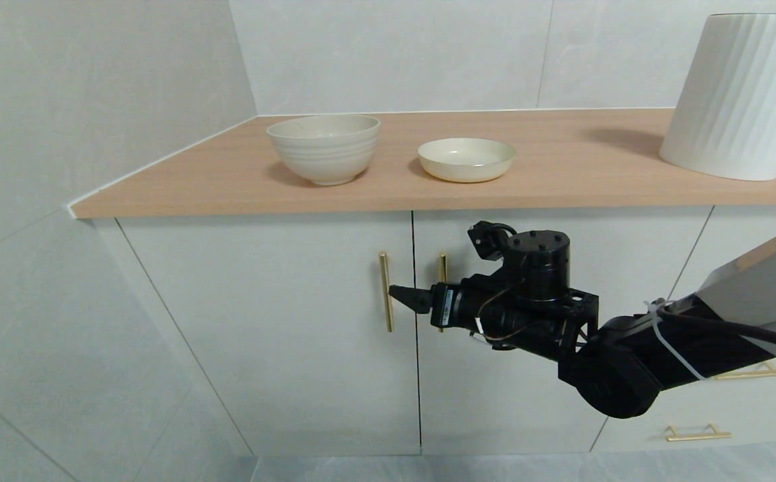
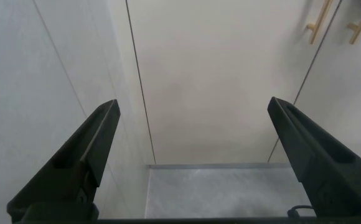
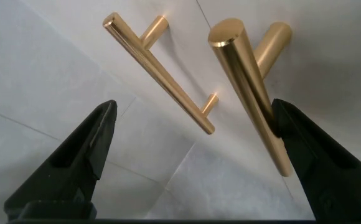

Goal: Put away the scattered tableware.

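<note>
A large ribbed cream bowl [image 1: 324,147] and a shallow cream dish [image 1: 466,158] stand side by side on the wooden counter [image 1: 562,174]. Below the counter, my right gripper [image 1: 403,296] hovers at the two gold door handles [image 1: 385,291] [image 1: 441,268] where the cabinet doors meet. In the right wrist view the right gripper [image 3: 193,109] is open; the nearer handle [image 3: 249,93] sits between its fingers, close to one finger [image 3: 317,168], and the farther handle [image 3: 162,74] lies beyond. My left gripper [image 2: 193,109] is open and holds nothing, low before the cabinet front.
A tall white ribbed cylinder [image 1: 739,94] stands at the counter's right end. Drawers with gold handles [image 1: 697,435] sit at lower right. A tiled wall [image 1: 59,201] closes the left side. Grey floor [image 2: 218,193] runs below the cabinet.
</note>
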Tool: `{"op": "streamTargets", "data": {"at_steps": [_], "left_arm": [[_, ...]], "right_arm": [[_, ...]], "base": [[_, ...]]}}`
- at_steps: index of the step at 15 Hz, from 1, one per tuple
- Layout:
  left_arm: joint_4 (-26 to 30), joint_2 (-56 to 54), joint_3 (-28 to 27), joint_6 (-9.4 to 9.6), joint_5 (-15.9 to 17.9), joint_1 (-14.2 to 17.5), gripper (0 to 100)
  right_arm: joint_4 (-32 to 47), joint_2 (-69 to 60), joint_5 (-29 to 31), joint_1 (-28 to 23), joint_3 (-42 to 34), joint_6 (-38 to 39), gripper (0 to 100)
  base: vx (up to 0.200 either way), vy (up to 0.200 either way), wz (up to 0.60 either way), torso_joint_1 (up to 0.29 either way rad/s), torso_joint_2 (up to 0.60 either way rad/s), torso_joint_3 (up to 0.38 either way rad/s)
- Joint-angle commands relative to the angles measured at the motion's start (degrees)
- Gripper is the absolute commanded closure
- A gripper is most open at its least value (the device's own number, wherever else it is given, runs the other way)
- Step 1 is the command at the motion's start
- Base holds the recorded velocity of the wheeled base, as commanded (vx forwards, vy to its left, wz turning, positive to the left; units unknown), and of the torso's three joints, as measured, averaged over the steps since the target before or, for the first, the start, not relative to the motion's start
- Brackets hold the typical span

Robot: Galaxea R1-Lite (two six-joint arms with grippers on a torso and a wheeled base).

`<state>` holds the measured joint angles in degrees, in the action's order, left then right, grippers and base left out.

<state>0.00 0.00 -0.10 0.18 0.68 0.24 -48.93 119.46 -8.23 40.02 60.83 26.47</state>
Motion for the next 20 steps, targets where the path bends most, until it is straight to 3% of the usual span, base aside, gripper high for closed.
{"op": "streamTargets", "data": {"at_steps": [1,5,14,16,17,19,20], "left_arm": [[0.0,0.0,0.0,-0.01,0.0,0.0,0],[0.0,0.0,0.0,-0.01,0.0,0.0,0],[-0.1,0.0,0.0,0.34,0.1,0.0,0],[-0.3,0.0,0.1,4.39,0.4,0.0,0],[-0.3,0.0,-1.0,5.88,1.3,0.0,0],[1.8,2.5,-6.4,5.97,6.3,0.0,0],[5.2,11.0,-12.6,5.79,12.6,0.0,0]], "right_arm": [[0.1,-0.8,-0.3,0.7,-0.4,0.9,0],[0.1,-4.1,-0.7,1.6,-3.8,2.2,0],[0.7,-14.8,-7.6,2.0,-15.4,1.8,0],[0.8,-16.0,-8.0,2.2,-17.1,1.7,0],[0.7,-16.4,-8.3,2.4,-18.0,1.7,0],[0.7,-16.6,-8.5,2.5,-19.0,1.7,0],[0.8,-16.6,-8.5,2.9,-19.2,1.7,0]], "base": [[0.000,0.000,0.00,0.000,0.00,0.000],[0.000,0.000,0.00,0.000,0.00,0.000],[0.000,0.000,0.00,0.000,0.00,0.000],[0.000,0.000,0.00,0.000,0.00,0.000],[0.000,0.000,0.00,0.000,0.00,0.000],[0.000,0.000,0.00,0.000,0.00,0.000],[0.000,0.000,0.00,0.000,0.00,0.000]]}}
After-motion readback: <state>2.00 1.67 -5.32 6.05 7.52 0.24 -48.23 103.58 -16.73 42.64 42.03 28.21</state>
